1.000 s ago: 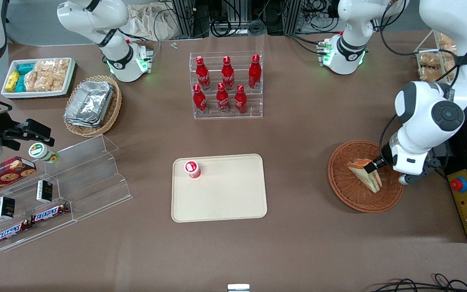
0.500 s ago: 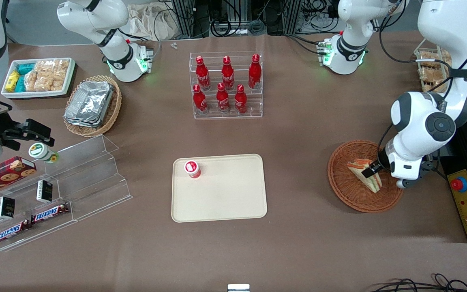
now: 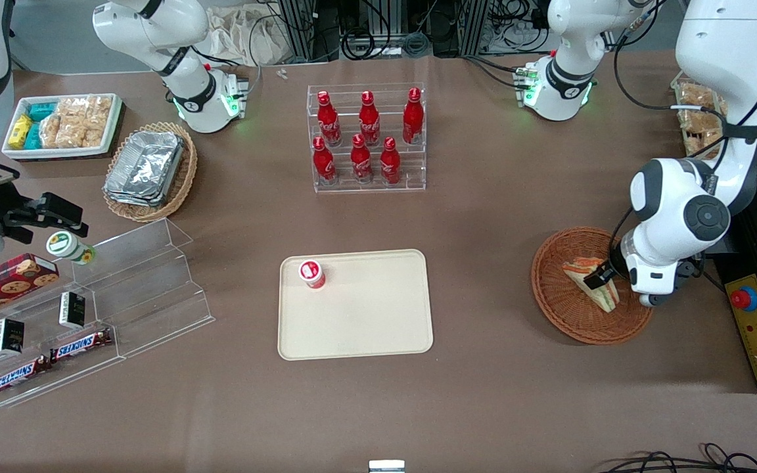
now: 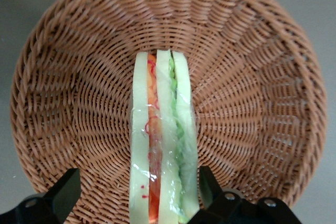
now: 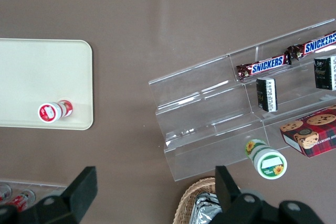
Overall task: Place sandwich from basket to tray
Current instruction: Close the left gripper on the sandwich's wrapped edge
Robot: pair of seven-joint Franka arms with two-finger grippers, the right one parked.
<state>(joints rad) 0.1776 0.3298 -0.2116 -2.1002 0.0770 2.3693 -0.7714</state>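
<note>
The sandwich (image 3: 578, 270) lies in the round reddish-brown wicker basket (image 3: 559, 309) toward the working arm's end of the table. In the left wrist view the sandwich (image 4: 163, 129) stands on edge, its bread, orange-red and green layers showing under clear wrap, in the middle of the basket (image 4: 79, 77). My left gripper (image 3: 599, 280) is above the basket and open, with one finger on each side of the sandwich's wide end (image 4: 136, 182). One finger (image 4: 206, 182) is lined up with the green side from above; the other (image 4: 65, 192) stands apart. The cream tray (image 3: 365, 322) lies mid-table.
A small red-capped cup (image 3: 311, 273) stands on the tray's corner. A clear rack of red bottles (image 3: 367, 138) is farther from the camera. A yellow control box with a red button (image 3: 756, 328) lies beside the basket. Clear shelves with snacks (image 3: 89, 309) sit toward the parked arm's end.
My left gripper has come down toward the basket and shifted slightly along the sandwich, so its fingers are now above it. The sandwich has not moved.
</note>
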